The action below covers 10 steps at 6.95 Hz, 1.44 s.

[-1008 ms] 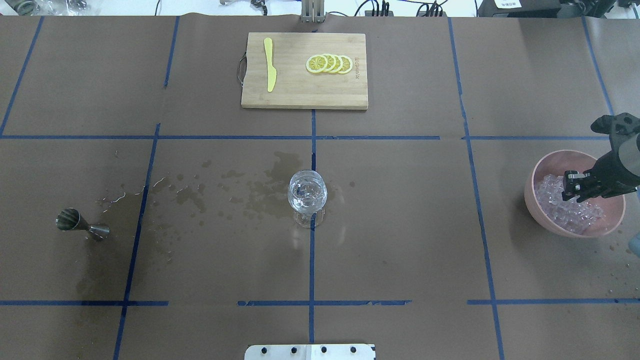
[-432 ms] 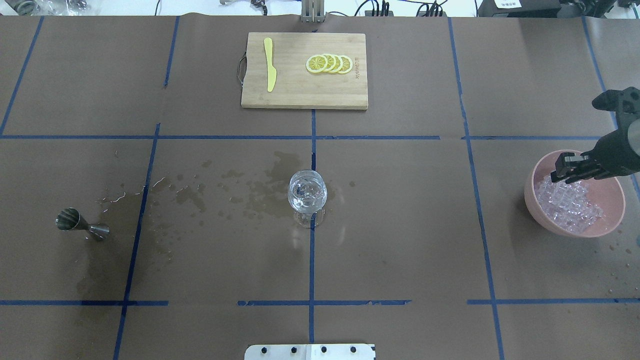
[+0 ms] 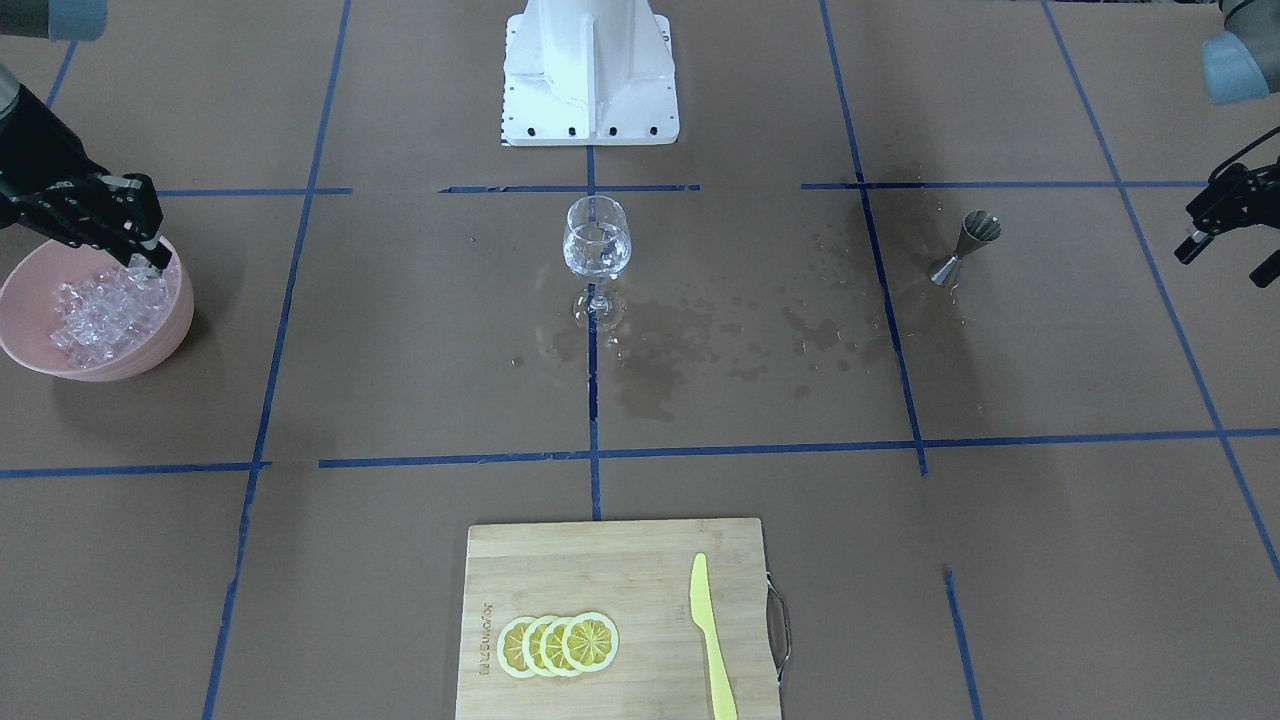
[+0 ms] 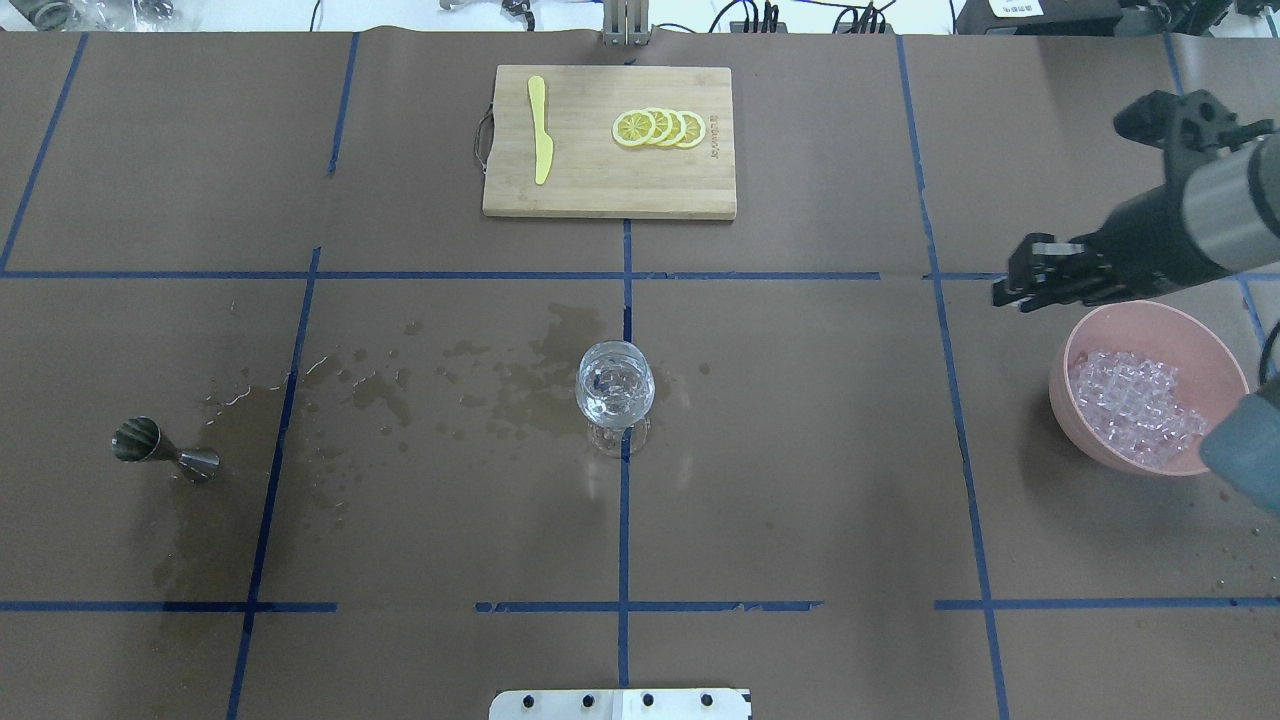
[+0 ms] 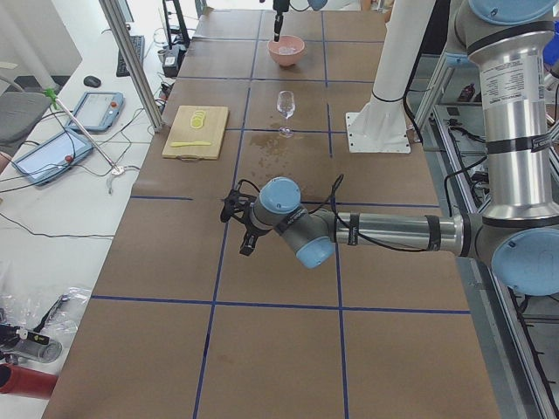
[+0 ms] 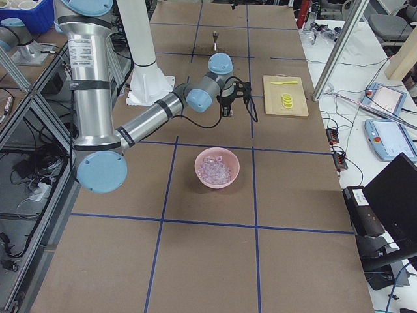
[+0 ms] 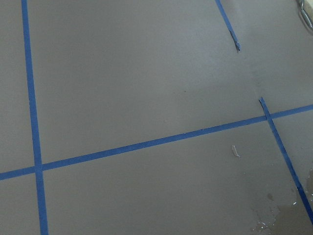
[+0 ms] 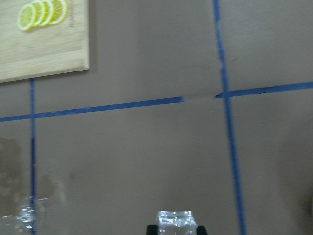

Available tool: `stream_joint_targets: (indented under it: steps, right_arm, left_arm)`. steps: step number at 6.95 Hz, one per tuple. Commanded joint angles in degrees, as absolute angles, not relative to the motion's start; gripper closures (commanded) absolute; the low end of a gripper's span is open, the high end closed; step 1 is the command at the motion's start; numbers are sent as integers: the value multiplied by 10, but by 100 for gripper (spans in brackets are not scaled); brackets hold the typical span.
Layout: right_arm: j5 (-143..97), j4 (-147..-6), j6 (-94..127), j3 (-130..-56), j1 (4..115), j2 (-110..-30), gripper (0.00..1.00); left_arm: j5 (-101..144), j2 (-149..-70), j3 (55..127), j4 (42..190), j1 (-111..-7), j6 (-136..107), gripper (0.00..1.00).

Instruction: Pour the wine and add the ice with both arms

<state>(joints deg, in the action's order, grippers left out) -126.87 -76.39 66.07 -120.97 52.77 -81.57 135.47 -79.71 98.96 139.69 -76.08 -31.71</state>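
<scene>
Pink bowl (image 4: 1062, 372) of ice (image 4: 1135, 405) sits right; the right gripper (image 4: 1005, 295), pinching one cube (image 8: 174, 221), hangs just beside it. Pouring looks done at the centre wine glass (image 4: 615, 385), and the cube's delivery remains. The left gripper (image 3: 1220, 268) idles spread, empty.

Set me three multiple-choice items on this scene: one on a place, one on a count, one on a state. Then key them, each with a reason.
1. The yellow knife lies: A) on the cutting board B) under it C) off it entirely.
2. How many lemon slices are on the board? A) two B) four C) six.
3. The right end effector is: A) open and empty B) shut on an ice cube C) shut on a lemon slice.
Key: 1 A, the knife rests on the board's wood; 2 B, four overlapping slices show; 3 B, the right wrist view shows a cube between the fingertips.
</scene>
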Motion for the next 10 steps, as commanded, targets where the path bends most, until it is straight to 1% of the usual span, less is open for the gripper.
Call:
stream_joint_targets:
  steps: [1,2,3,5,7,8,9,10]
  right_arm:
    - [-1199,-832,821,-1201,401,-650,100]
    - [-1134,-862,850,-1171,349,-578,100]
    - [-1109,-867,890,-1141,322,-531,100]
    - [-1052,-867,914,-1121,279,-505,100]
    - [-1051,-866,914,-1114,279,-503,100]
    - [-1048,-863,912,-1111,279,-502,98]
    - [-1047,-863,911,-1109,279,-502,40]
    - [-1048,-863,907,-1109,279,-501,20]
  left_arm:
    - [1370,-788,992,1413,-761,-323,0]
    - [1370,-786,990,1422,-760,-323,0]
    - [1371,-786,990,1422,-760,-323,0]
    - [1370,-785,988,1426,-760,-321,0]
    - [1370,-768,988,1455,-760,-323,0]
    - [1370,-767,989,1457,-760,-323,0]
    - [1370,-767,990,1458,-760,-323,0]
    - [1370,-767,990,1461,-760,-323,0]
